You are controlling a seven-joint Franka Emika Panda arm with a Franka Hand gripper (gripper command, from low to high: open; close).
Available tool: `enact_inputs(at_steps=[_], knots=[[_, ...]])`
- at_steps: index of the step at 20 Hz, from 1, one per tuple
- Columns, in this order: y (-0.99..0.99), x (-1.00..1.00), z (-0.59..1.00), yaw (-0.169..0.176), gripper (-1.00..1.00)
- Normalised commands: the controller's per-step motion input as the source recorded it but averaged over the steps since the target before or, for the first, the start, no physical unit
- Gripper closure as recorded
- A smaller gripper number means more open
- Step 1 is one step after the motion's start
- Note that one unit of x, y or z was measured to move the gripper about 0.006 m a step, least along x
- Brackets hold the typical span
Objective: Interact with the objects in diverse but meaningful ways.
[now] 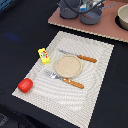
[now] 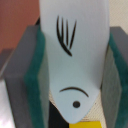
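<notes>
My gripper fills the wrist view. A pale, flat piece with black drawn marks sits between its green pads, and the jaws are shut on it. In the exterior view the gripper hangs at the back over two dark grey pots on a pinkish board. On the pale placemat lie a red tomato, a yellow block with red marks and a tan plate. A brown-handled utensil lies on each side of the plate: one behind it, one in front.
A pale bowl stands at the exterior view's right edge on the board. The table around the placemat is black. Something yellow shows below the held piece in the wrist view.
</notes>
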Motion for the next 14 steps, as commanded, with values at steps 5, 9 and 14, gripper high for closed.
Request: enact_inputs(at_steps=[5,9,14], knots=[[0.18,-0.69,0.11,0.081,1.0],[0.01,-0.53,0.04,0.052,1.0],[0.0,-0.35,-0.05,0.035,1.0]])
